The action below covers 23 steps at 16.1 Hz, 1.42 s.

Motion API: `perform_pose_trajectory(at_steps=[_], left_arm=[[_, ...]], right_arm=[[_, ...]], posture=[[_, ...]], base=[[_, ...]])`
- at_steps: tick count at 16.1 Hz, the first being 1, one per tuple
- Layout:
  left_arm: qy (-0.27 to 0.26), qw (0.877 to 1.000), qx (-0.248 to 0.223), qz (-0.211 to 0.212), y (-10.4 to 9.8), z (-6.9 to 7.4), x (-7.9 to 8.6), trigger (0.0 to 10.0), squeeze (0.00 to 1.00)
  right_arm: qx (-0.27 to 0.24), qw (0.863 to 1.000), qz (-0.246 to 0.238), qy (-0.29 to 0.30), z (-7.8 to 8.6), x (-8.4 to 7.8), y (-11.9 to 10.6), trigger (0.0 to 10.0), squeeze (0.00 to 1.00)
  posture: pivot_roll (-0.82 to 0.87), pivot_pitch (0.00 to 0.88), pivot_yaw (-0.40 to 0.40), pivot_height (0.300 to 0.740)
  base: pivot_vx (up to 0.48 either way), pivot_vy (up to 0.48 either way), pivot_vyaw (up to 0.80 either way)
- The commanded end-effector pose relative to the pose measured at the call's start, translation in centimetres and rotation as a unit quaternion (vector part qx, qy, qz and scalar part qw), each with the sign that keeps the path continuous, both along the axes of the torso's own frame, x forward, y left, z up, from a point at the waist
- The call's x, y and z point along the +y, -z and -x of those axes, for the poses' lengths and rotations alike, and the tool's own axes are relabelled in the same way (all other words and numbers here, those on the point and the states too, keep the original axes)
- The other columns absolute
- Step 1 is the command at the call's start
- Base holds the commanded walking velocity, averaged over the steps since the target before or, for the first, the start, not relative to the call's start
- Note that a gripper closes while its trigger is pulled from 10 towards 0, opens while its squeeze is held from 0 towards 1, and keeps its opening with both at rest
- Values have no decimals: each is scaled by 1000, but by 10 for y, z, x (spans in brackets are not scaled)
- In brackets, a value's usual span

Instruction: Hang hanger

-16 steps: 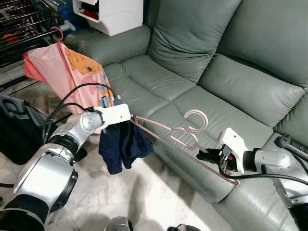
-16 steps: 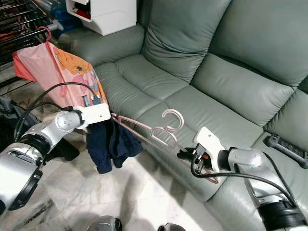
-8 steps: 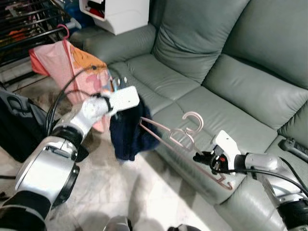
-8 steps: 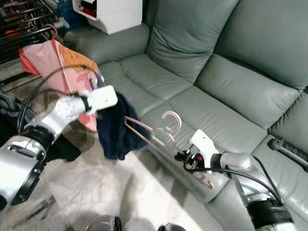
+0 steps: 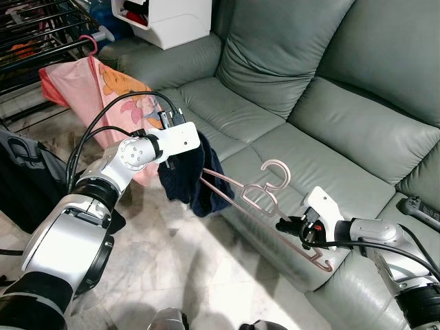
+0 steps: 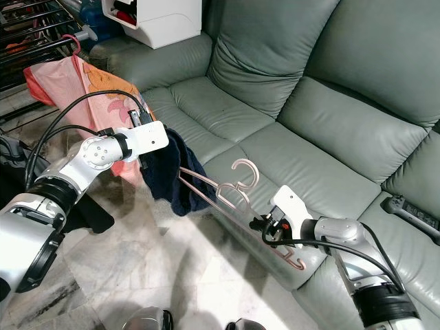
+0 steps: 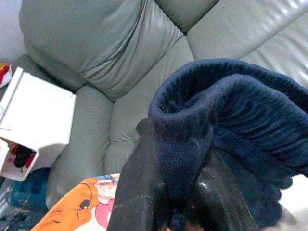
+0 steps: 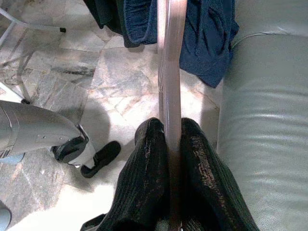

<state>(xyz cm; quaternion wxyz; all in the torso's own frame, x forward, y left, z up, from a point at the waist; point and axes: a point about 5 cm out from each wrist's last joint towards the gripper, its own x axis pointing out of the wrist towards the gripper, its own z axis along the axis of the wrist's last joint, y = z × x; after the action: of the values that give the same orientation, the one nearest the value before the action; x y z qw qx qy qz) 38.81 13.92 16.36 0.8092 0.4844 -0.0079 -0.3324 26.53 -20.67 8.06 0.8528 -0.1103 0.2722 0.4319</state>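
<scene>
My right gripper (image 5: 284, 224) is shut on the upper bar of a pale pink hanger (image 5: 256, 199) that hangs in the air in front of the sofa's seat edge. In the right wrist view the two black fingers (image 8: 144, 163) pinch the pink bar (image 8: 172, 72). To the left, my left gripper (image 5: 168, 159) is shut on a navy blue garment (image 5: 197, 180), which drapes over the hanger's far end. The left wrist view has the navy cloth (image 7: 231, 110) bunched between the fingers (image 7: 137, 192).
A grey-green leather sofa (image 5: 302, 89) spans the back and right. A pink printed shirt (image 5: 96, 89) hangs on a dark drying rack (image 5: 34, 27) at the left. A white box (image 5: 165, 19) stands behind the armrest. A black bag (image 5: 20, 185) lies on the marble floor (image 5: 179, 268).
My left gripper has lifted the navy garment and carried it right, so it now covers the hanger's left end. The right gripper keeps its hold on the hanger bar.
</scene>
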Motion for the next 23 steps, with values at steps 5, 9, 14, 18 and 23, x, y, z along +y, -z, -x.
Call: perform_pose_trajectory(at_steps=[5, 9, 14, 18, 23], left_arm=[[4, 1000, -13, 10, -9, -2, -2, 10000, 0], [-80, 984, -75, 141, -33, -5, 18, 10000, 0], [-77, 977, -104, 170, -56, -6, 21, 10000, 0], [65, 968, -136, 198, -70, 15, -24, 10000, 0], [197, 959, -76, 188, -35, 55, -73, 10000, 0]], right_arm=[[-3, 1000, -1, 3, -2, -1, -2, 10000, 0], [27, 969, -5, 247, -25, -22, 22, 10000, 0], [81, 950, -15, 300, -16, -35, 41, 10000, 0], [78, 936, -60, 337, -27, -35, 37, 10000, 0], [9, 911, -166, 377, -66, -22, -1, 10000, 0]], posture=[[-30, 44, 20, 740], [-27, 40, 9, 740], [-26, 38, 10, 740], [-17, 36, 7, 740], [-21, 37, 12, 740]], base=[[0, 0, 0], [0, 0, 0], [0, 0, 0], [0, 0, 0], [0, 0, 0]])
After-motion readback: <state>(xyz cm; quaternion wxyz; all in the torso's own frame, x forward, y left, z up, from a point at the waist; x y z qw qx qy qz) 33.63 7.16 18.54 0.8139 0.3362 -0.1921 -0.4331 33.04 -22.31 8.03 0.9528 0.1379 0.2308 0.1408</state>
